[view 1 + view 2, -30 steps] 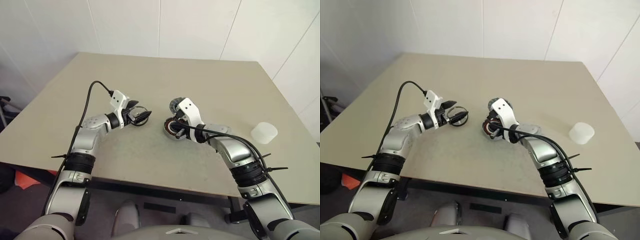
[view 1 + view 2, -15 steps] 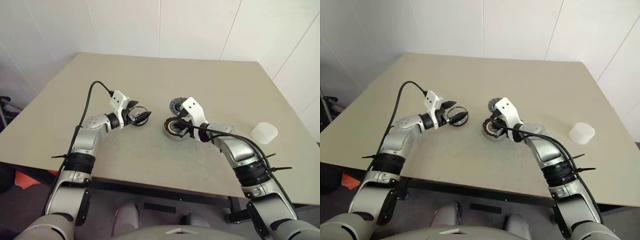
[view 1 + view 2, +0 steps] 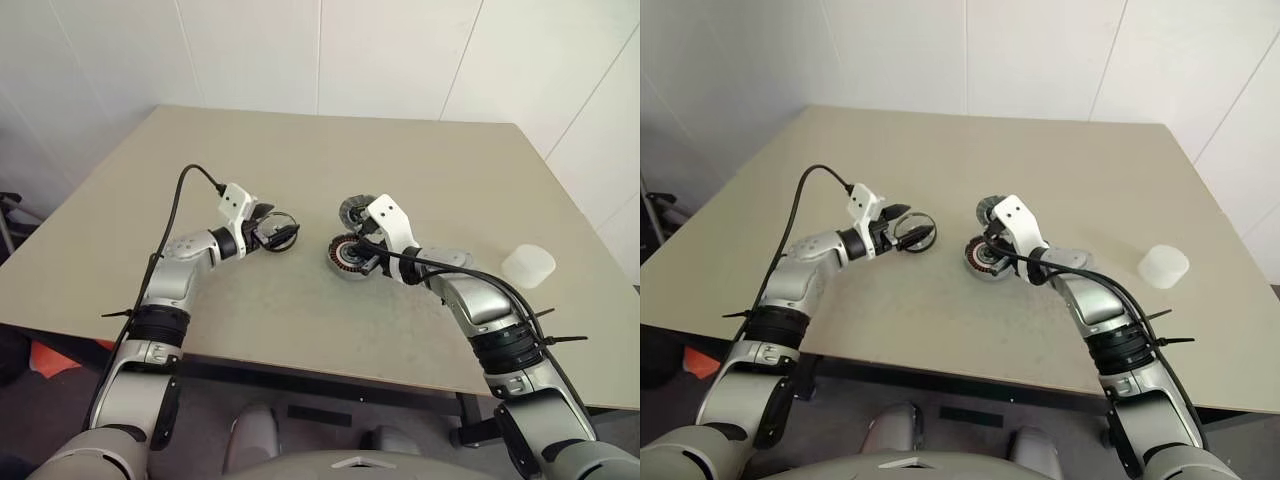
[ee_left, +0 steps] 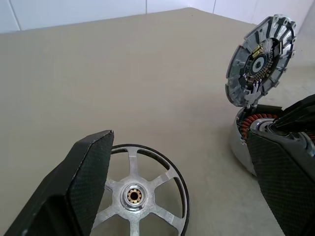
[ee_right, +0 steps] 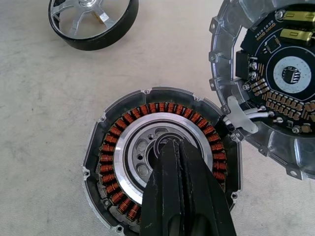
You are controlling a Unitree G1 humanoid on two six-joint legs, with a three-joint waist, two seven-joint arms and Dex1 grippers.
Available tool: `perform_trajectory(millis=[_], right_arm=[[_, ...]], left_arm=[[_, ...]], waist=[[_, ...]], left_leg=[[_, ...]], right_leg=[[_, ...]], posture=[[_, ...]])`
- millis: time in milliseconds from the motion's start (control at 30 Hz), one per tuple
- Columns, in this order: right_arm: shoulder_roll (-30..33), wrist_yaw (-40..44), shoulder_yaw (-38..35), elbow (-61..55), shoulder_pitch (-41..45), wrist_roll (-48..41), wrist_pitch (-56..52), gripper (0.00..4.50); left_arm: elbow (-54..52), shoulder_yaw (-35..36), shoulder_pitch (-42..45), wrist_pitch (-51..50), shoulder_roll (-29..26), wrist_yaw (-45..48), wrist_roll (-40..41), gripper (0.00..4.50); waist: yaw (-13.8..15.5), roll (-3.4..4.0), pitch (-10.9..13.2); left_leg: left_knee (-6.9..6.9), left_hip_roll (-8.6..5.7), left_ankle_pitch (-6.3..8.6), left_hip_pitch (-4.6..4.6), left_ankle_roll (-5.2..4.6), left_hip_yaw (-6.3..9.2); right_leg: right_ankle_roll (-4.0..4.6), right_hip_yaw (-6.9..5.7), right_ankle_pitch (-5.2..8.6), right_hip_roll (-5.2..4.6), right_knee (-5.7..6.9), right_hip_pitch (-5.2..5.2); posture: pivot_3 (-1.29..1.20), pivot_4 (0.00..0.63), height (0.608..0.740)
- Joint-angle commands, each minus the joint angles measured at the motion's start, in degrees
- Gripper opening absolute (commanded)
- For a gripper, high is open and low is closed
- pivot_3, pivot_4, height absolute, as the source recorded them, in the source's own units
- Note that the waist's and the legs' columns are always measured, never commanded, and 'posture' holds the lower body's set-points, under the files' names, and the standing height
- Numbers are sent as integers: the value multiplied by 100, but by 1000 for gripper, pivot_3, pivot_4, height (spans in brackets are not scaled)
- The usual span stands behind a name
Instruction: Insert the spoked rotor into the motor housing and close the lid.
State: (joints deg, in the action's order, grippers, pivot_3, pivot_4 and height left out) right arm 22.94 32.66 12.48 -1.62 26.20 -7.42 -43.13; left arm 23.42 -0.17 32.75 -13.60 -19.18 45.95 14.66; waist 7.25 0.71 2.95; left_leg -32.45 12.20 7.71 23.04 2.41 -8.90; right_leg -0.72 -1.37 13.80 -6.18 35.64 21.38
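The left gripper (image 4: 182, 187) gapes wide above the spoked rotor (image 4: 142, 194), lying flat on the table — thin, stiff, probably light, best pinched across its rim. At its three o'clock the motor housing (image 5: 160, 160) sits, lid (image 5: 275, 83) up, the right gripper (image 5: 179, 147) shut, empty, at its centre.

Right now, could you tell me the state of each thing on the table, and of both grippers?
Motor housing: open, empty, windings exposed.
Lid: swung up, attached at housing's edge.
Spoked rotor: flat on table.
Left gripper: open above rotor.
Right gripper: shut, tips over housing's centre.
White cylinder: upright, apart.
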Motion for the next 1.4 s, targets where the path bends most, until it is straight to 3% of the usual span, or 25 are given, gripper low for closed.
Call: perform_trajectory(millis=[33,300,1100,1400], right_arm=[[-6,-10,36,-168,-49,30,-64,36],[-127,-38,247,-373,-193,36,-185,36],[-40,-33,-24,-700,266,-21,-295,36],[-74,-7,145,251,-124,135,243,36]], left_arm=[[9,150,206,154,-90,-22,15,4500],[210,260,268,230,-140,-89,22,4500],[202,196,226,244,-17,-58,-75,4500],[-4,151,64,134,43,-43,-56,4500]], waist=[[-2,0,0],[-4,-1,-1],[-2,-2,-1],[-5,-4,-3]], left_leg=[[0,0,0,0,0,0],[1,1,0,-1,0,0],[1,0,-1,3,2,1],[2,-1,0,-1,1,-1]], right_leg=[[0,0,0,0,0,0],[0,0,0,1,0,1],[0,0,0,0,-1,4],[0,2,0,-1,-2,1]], posture=[[0,0,740],[0,0,740],[0,0,740],[0,0,740]])
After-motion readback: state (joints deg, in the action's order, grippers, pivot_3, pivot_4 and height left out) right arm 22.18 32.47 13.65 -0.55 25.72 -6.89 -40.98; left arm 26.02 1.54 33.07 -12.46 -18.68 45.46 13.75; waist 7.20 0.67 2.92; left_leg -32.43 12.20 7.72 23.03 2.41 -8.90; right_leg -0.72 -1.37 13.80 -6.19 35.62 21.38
